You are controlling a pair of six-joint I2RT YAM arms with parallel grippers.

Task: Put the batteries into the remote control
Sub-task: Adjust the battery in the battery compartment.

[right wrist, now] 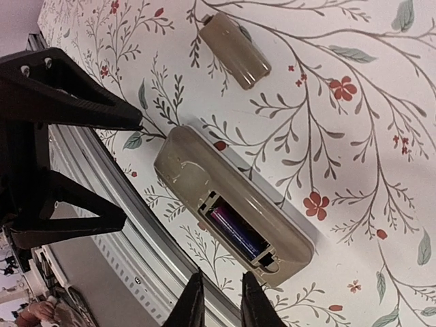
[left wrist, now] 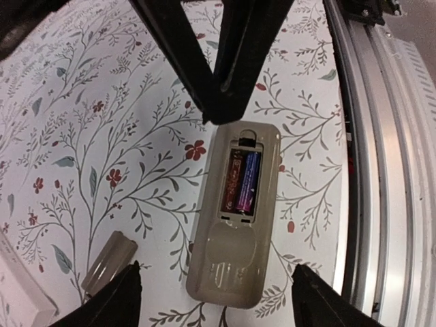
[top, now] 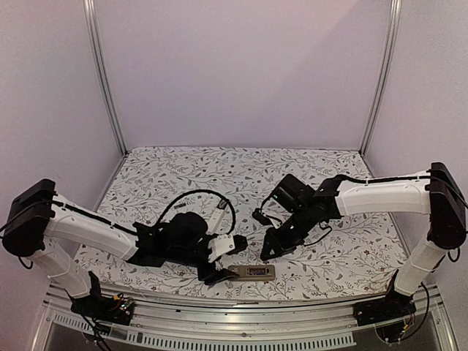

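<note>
L pincer point(left wrist: 214, 267) spread wide, pinching nothing, hanging over 1 remote point(left wrist: 225, 262) lying back-up on floral worktop point(left wrist: 102, 102) nr its near edge. R pincer point(right wrist: 220, 276) barely parted, nothing in the gap, at remote's bay end. 2 batteries point(left wrist: 242, 180) sit side by side in the open bay. 1 loose cover point(left wrist: 109, 262) lies just beside remote, not touching. 1 white box point(left wrist: 20, 293) past the cover.

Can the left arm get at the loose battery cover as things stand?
Probably yes: the cover lies bare on the table beside the remote, and the left gripper hangs open close by.
</note>
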